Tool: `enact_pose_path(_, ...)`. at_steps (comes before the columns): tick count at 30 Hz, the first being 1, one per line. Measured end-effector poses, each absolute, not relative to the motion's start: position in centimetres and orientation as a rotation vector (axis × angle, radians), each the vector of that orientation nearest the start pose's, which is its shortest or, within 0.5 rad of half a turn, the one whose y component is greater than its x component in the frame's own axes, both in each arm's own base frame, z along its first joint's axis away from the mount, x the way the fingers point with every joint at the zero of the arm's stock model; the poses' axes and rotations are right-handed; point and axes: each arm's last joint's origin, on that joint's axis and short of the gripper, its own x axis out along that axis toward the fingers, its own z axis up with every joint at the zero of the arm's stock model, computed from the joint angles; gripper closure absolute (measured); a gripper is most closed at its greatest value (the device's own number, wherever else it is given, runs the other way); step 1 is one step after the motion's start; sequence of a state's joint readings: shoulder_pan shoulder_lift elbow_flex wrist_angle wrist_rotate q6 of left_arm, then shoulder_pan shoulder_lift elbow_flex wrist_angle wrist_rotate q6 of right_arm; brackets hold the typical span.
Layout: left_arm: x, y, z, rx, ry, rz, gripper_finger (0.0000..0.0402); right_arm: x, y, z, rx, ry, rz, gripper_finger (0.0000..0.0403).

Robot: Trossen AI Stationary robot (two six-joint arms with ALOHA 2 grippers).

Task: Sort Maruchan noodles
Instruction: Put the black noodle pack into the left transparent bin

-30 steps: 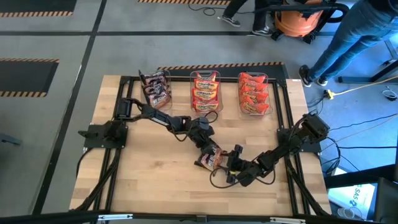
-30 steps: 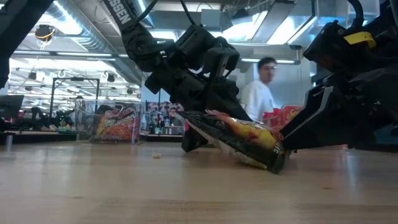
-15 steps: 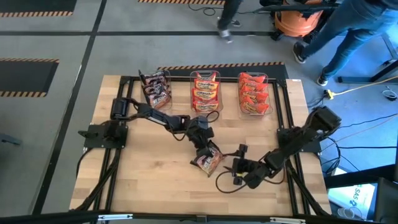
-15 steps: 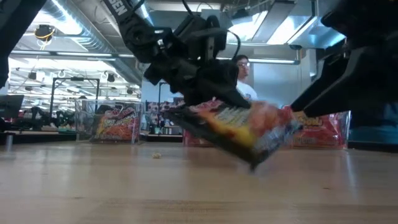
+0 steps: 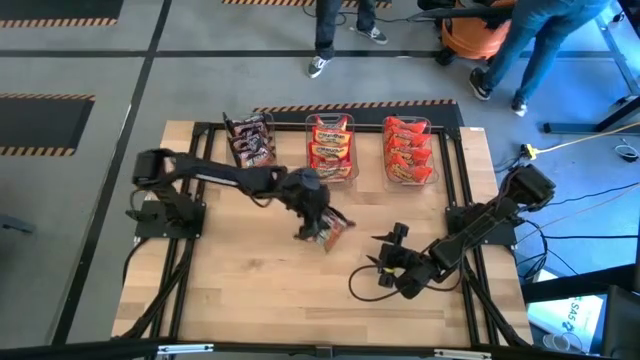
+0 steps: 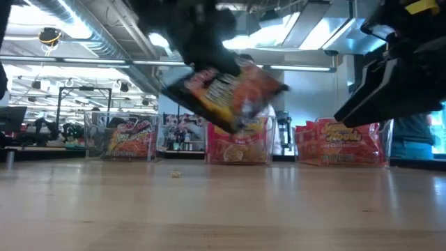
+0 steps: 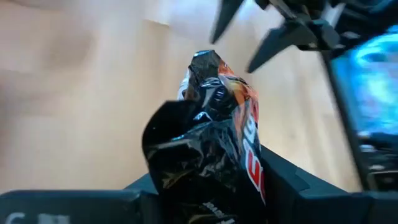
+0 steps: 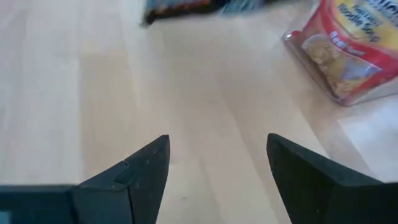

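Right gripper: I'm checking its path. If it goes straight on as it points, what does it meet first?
Mostly bare table. The open right gripper also has the dark packet held by the left gripper ahead of it; depth is unclear, so I can't tell whether it meets the table or that packet first.

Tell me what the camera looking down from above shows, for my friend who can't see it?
The left gripper holds a dark brown-black plastic noodle packet over the wooden table. The right gripper waits open nearby. Three clear plastic bins of packets line the far edge.
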State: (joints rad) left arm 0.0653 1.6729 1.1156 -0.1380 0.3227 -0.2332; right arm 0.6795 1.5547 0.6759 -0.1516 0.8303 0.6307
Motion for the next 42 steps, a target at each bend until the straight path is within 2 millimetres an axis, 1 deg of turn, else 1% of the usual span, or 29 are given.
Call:
enact_pose_path(4,32.9,2.4,25.9,-0.237,0.734,-0.03,0.0273,22.2,14.4,14.3,-0.101,0.646,-0.387,0.015)
enact_pose_path(10,27.9,4.9,29.2,-0.113,0.794,0.169,0.027,22.6,13.7,14.2,-0.095,0.657,-0.412,0.015)
enact_pose_path(16,23.1,7.5,31.1,-0.026,0.882,0.331,0.0267,22.6,13.6,14.2,-0.1,0.654,-0.417,0.015)
enact_pose_path(20,20.9,9.3,31.9,0.031,0.908,0.426,0.0267,22.6,13.6,14.2,-0.099,0.653,-0.417,0.015)
enact_pose_path(23,19.7,10.4,32.4,0.069,0.907,0.469,0.0266,22.6,13.7,14.3,-0.097,0.65,-0.417,0.015)
enact_pose_path(27,18.5,11.5,32.3,0.091,0.964,0.492,0.0265,22.6,13.7,14.3,-0.091,0.648,-0.417,0.015)
enact_pose_path(31,17.7,12.6,31.3,0.081,1.087,0.488,0.0265,22.7,13.7,14.3,-0.089,0.646,-0.417,0.015)
enact_pose_path(36,17.7,13.7,29.5,-0.009,1.2,0.391,0.0265,22.7,13.7,14.3,-0.085,0.641,-0.418,0.015)
enact_pose_path(42,19.1,14.9,27.2,-0.014,1.307,0.311,0.0265,22.7,13.7,14.4,-0.081,0.632,-0.421,0.015)
